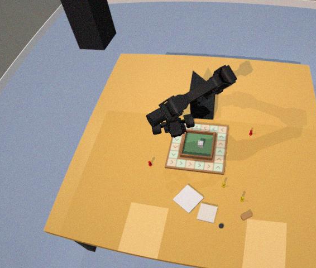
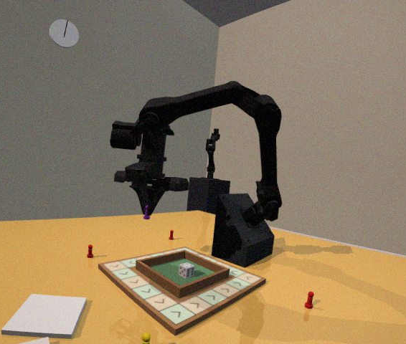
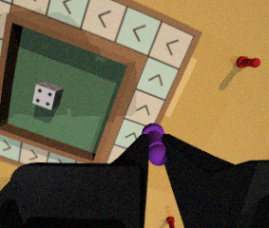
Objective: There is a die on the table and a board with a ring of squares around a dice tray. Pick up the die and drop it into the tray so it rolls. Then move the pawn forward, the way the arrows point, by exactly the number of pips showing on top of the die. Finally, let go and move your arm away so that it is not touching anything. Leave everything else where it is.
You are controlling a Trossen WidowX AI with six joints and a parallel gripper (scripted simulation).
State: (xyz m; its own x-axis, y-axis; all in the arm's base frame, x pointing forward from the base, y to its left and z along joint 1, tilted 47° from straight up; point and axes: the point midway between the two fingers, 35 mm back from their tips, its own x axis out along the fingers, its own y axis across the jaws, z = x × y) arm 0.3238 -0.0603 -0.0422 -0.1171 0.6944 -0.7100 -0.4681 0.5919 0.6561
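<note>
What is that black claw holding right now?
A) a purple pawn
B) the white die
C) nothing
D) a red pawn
A: the gripper is shut on the purple pawn and holds it in the air, while the die lies in the green tray.
</note>
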